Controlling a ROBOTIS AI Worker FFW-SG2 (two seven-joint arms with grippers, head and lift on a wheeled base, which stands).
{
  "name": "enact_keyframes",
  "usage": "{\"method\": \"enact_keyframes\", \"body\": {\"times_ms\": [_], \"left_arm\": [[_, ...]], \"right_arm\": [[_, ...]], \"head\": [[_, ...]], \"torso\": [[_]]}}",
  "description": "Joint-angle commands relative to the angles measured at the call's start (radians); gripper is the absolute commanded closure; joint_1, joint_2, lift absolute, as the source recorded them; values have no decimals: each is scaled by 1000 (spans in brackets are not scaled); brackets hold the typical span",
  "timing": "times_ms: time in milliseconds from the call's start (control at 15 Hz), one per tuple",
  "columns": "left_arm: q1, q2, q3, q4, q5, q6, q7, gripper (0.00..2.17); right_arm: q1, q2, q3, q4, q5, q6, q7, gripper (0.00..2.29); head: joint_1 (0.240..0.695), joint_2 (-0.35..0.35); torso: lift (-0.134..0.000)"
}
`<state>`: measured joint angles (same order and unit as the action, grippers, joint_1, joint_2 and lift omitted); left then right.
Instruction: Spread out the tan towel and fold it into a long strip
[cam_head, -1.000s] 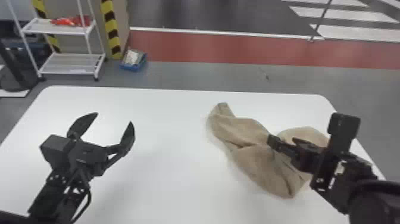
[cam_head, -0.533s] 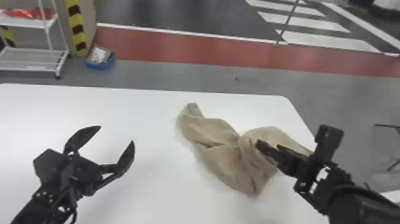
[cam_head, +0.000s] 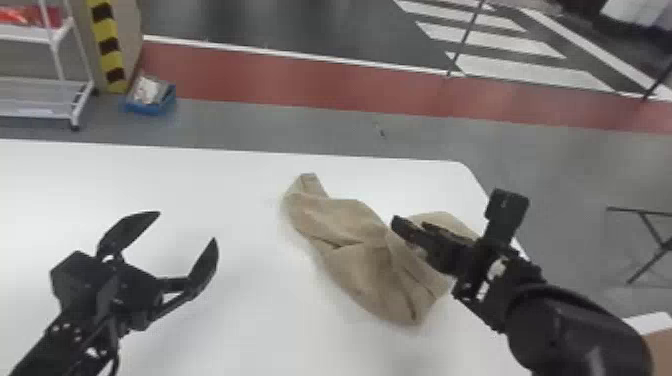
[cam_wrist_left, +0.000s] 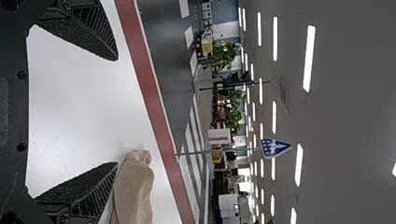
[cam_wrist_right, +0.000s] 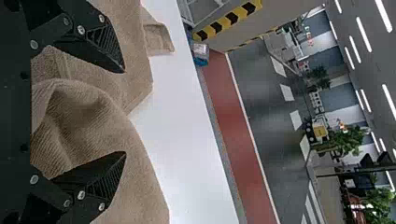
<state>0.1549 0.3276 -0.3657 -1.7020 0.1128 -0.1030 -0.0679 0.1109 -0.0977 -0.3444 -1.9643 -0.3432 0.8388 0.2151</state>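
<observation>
Left gripper (cam_head: 187, 226) gapes; right gripper (cam_head: 410, 221), also spread, partly hides towel (cam_head: 355, 260) (box (cam_head: 150, 108), perhaps, beyond).

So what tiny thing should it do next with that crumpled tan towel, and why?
Probably the right gripper should dip slightly and close on the towel. It is over the cloth with its fingers apart, and a fold shows between them in the right wrist view. The towel lies bunched, so it likely needs gripping before being spread.

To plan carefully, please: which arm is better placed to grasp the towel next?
Probably right: the right gripper is open over the towel, while the left gripper, also open, is off to its left.
</observation>
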Motion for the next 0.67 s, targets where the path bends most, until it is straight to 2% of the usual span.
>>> {"method": "enact_keyframes", "body": {"times_ms": [0,67,133,200,267,333,400,600], "left_arm": [[6,4,14,1,-4,-2,0,87],[8,4,22,1,-4,-2,0,87],[8,5,27,1,-4,-2,0,87],[8,5,31,1,-4,-2,0,87],[6,5,31,1,-4,-2,0,87],[3,5,31,1,-4,-2,0,87],[3,5,30,2,-2,-2,0,87],[-1,-1,25,16,-2,-5,0,87]], "right_arm": [[-46,-2,41,22,72,112,0,748],[-53,-3,41,35,75,139,0,1035],[-57,-7,41,35,76,176,0,1139],[-60,-11,41,32,79,222,3,1150],[-63,-13,42,28,92,237,6,1305],[-65,-13,42,12,95,262,10,1686],[-59,-13,48,-30,93,283,10,1835],[-20,10,90,-215,69,299,6,1895]], "head": [[695,-260],[695,-250],[695,-241],[695,-236],[695,-232],[695,-229],[695,-227],[695,-217]], "torso": [[-124],[-124],[-124],[-124],[-124],[-124],[-124],[-124]]}}
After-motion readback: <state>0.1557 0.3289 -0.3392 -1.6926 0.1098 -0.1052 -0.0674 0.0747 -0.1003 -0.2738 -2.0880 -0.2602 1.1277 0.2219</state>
